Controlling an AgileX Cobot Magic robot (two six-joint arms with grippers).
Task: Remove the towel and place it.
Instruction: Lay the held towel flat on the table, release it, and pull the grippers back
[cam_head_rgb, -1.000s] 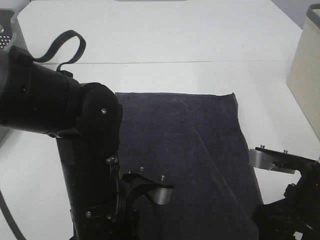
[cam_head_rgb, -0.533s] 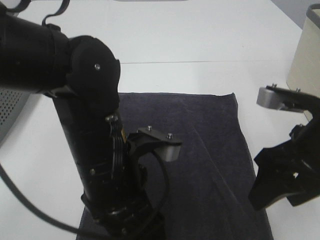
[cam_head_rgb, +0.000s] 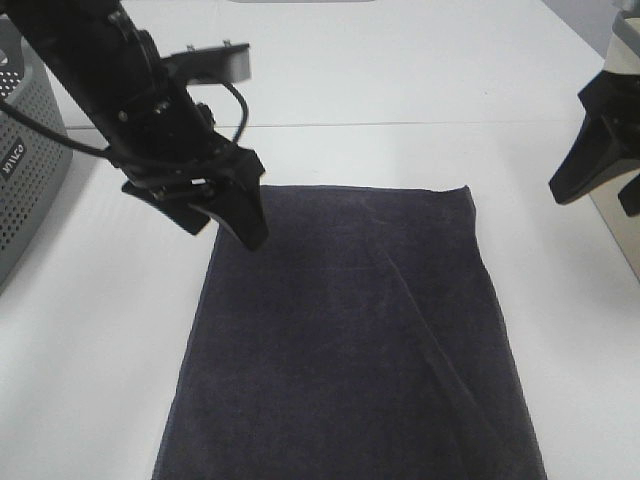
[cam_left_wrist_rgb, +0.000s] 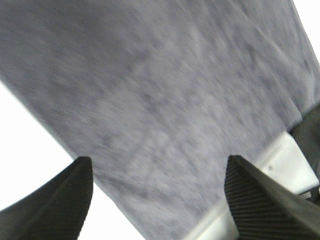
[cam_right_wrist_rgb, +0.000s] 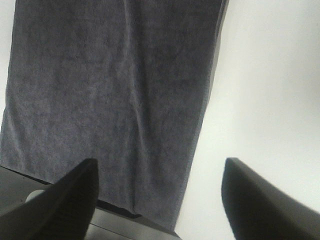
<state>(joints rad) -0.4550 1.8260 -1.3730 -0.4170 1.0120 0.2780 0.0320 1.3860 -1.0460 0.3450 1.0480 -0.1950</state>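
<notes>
Towel (cam_head_rgb: 350, 340) lies spread flat on the white worktop (cam_head_rgb: 400, 80). Left pincer (cam_head_rgb: 225, 222) hovers over its far left corner with jaws apart; right pincer (cam_head_rgb: 598, 190), also apart and empty, hangs off to the right of it, not touching.

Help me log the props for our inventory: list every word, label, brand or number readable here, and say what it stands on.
Grey basket: one small pale marking runs sideways on its outer wall near the edge of the exterior high view. It is too small and blurred to read.
Towel: plain dark fabric, no text or label showing in any view.
No other writing is visible.
</notes>
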